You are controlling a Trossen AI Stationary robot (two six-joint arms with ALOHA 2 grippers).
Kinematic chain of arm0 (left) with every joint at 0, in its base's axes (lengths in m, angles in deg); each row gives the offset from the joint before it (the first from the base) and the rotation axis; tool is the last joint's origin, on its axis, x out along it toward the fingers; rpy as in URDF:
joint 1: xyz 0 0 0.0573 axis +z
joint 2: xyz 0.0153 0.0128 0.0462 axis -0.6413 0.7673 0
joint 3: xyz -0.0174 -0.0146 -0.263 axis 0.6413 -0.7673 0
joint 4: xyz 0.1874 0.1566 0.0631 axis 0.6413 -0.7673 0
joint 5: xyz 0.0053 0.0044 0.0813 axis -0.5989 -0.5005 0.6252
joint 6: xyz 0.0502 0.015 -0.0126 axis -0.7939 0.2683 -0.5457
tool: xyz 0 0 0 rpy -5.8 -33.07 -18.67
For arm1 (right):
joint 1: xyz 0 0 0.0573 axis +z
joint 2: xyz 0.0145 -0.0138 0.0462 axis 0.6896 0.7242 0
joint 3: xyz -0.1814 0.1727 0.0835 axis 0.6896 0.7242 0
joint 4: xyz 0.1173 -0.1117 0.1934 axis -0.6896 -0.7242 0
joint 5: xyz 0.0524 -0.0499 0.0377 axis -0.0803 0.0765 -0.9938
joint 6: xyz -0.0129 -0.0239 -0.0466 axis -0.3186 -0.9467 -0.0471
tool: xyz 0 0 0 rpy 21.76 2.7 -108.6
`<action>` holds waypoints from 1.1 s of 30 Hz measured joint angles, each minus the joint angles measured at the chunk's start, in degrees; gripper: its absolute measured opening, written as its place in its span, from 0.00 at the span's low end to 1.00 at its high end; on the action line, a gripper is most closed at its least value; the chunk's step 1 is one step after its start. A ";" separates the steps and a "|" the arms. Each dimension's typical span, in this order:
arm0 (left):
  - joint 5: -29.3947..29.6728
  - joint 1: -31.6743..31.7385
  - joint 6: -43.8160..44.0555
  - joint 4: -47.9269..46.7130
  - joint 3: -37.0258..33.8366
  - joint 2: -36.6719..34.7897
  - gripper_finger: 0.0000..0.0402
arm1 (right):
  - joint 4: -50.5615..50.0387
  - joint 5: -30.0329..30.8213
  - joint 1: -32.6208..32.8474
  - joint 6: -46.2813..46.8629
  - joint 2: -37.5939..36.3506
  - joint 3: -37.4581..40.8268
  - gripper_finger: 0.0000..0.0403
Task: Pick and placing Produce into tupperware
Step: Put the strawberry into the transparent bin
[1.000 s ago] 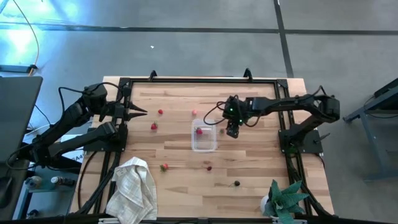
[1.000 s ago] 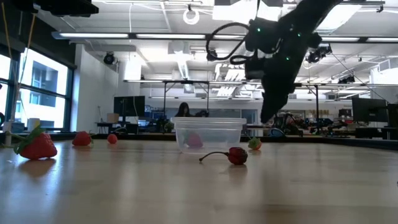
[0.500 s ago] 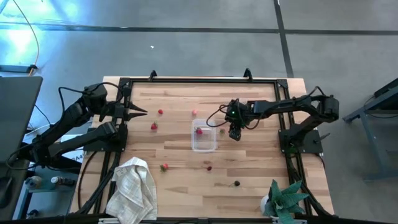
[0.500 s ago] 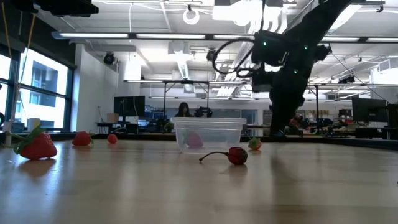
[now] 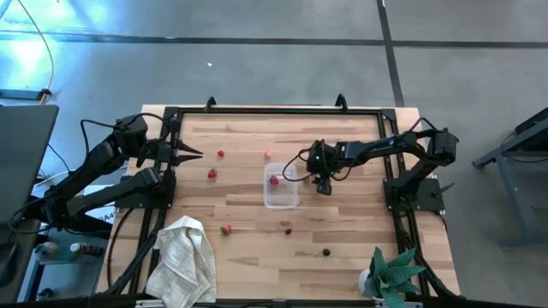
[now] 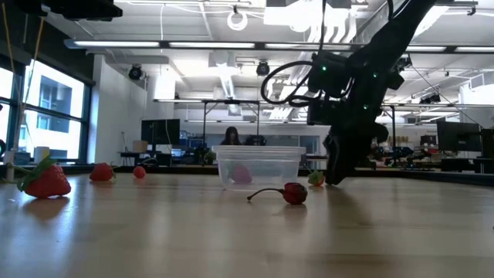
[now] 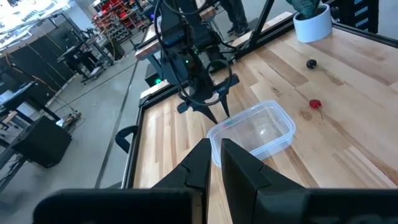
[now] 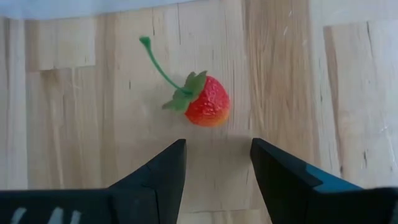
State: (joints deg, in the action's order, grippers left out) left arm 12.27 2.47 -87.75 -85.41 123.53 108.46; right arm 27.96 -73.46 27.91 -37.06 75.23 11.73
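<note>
The right claw (image 5: 323, 186), fingers part open and holding nothing, hangs low over the wooden worktop (image 5: 240, 257) just beside the clear tupperware (image 5: 281, 190), with a small red strawberry (image 8: 206, 101) lying on the wood just ahead of its fingertips. One red piece (image 5: 274, 180) already sits inside the tupperware. Other pieces lie scattered on the worktop: two reds (image 5: 221, 154) near the left arm, one (image 5: 227, 228) by the white cloth (image 5: 181, 257), a cherry (image 6: 294, 192) and a dark piece (image 5: 326, 252). The left claw (image 5: 195, 153) waits closed at the worktop's left edge. A potted plant (image 5: 390, 275) stands at one corner.
</note>
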 joint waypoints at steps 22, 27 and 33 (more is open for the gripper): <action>-0.01 -0.01 0.00 -0.01 0.00 0.00 0.07 | 1.28 0.83 0.33 -11.91 0.53 -2.23 0.44; 0.00 -0.01 0.00 -0.01 0.00 0.00 0.07 | 0.97 -1.52 0.71 -13.63 1.67 -2.23 0.44; -0.02 0.01 0.00 0.00 0.00 -0.02 0.07 | 1.63 -1.54 1.17 -15.40 5.06 -3.32 0.44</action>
State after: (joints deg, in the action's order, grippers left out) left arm 12.25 2.48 -87.75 -85.41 123.53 108.44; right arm 29.58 -75.00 29.07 -52.46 80.29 8.41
